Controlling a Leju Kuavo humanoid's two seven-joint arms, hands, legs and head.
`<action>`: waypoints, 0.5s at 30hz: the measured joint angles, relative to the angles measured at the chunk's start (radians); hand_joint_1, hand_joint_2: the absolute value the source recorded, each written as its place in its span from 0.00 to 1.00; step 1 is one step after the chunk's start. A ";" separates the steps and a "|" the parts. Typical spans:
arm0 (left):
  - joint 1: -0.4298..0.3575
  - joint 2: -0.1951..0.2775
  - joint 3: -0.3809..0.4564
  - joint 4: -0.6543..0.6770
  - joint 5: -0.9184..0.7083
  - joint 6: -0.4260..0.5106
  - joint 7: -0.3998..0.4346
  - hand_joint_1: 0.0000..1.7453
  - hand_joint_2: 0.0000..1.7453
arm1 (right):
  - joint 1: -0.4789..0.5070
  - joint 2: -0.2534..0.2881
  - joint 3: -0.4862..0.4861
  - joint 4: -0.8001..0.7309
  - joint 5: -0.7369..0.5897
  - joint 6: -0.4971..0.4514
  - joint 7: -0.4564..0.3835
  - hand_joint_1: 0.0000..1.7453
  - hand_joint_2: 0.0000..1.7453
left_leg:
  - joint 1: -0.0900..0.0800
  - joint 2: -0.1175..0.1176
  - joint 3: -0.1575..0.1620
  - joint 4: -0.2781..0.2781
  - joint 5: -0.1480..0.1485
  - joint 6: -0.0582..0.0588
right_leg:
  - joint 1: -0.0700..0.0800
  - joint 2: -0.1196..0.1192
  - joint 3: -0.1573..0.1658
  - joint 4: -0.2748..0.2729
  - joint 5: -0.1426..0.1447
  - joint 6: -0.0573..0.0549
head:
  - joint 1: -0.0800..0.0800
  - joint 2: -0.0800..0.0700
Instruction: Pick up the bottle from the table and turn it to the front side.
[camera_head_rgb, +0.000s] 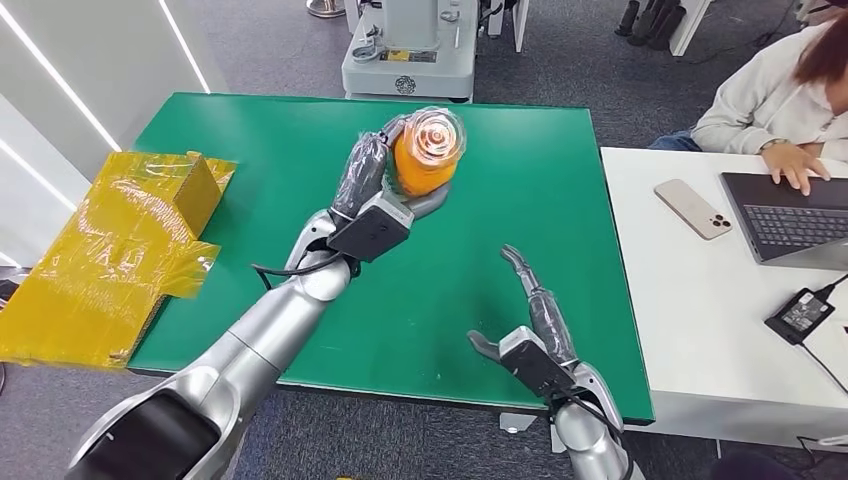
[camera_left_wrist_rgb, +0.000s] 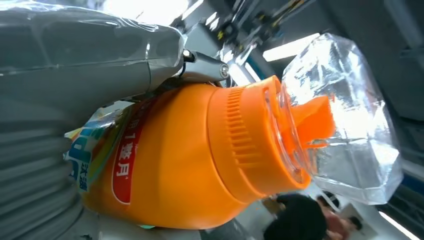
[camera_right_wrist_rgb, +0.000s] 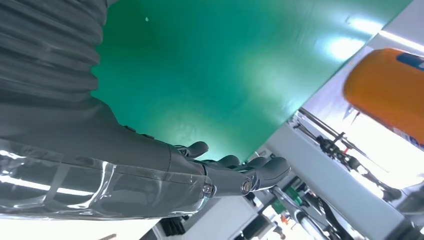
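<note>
Left hand (camera_head_rgb: 385, 190) wrapped around one orange bottle (camera_head_rgb: 425, 160), fingers (camera_head_rgb: 362, 165) closed on its body, lifted above the far-middle part of the green surface (camera_head_rgb: 520, 230). Clear cap (camera_left_wrist_rgb: 345, 120) over an orange spout, pointing up toward the head camera. Label (camera_left_wrist_rgb: 107, 150) partly tucked against the palm in the left wrist view; which face is turned forward, cannot tell.

Right hand (camera_head_rgb: 530, 320) held over the near right part of the surface, fingers (camera_head_rgb: 528, 280) spread and stretched out, holding nothing, touching nothing.

Green top bare between the two hands and out to its right edge. Over the left edge: one yellow taped box (camera_head_rgb: 120, 250). Off the right edge: one white desk (camera_head_rgb: 700, 330) carrying one phone (camera_head_rgb: 692, 208), one laptop (camera_head_rgb: 790, 215), one dark charger (camera_head_rgb: 800, 312). One person (camera_head_rgb: 770, 95) seated there, hand on the laptop.
</note>
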 joint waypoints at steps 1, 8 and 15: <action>-0.008 0.003 -0.001 0.000 -0.036 0.024 0.010 1.00 1.00 | 0.006 -0.001 -0.001 -0.012 0.000 0.000 0.000 0.00 1.00 | 0.000 0.000 0.000 0.000 0.000 0.000 | 0.000 0.000 0.000 0.000 0.000 0.000 | 0.000 0.000; -0.104 0.023 -0.108 0.111 -0.702 0.393 0.268 1.00 1.00 | 0.038 -0.004 -0.006 -0.093 0.001 -0.003 -0.001 0.00 1.00 | 0.000 0.000 0.000 0.000 0.000 0.000 | 0.000 0.000 0.000 0.000 0.000 0.000 | 0.000 0.000; -0.208 0.100 -0.227 0.264 -1.046 0.346 0.545 1.00 1.00 | 0.071 -0.018 -0.014 -0.154 -0.003 -0.004 -0.007 0.00 1.00 | 0.000 0.003 0.001 0.000 0.000 0.000 | 0.000 0.003 0.000 0.001 0.000 0.000 | 0.000 0.000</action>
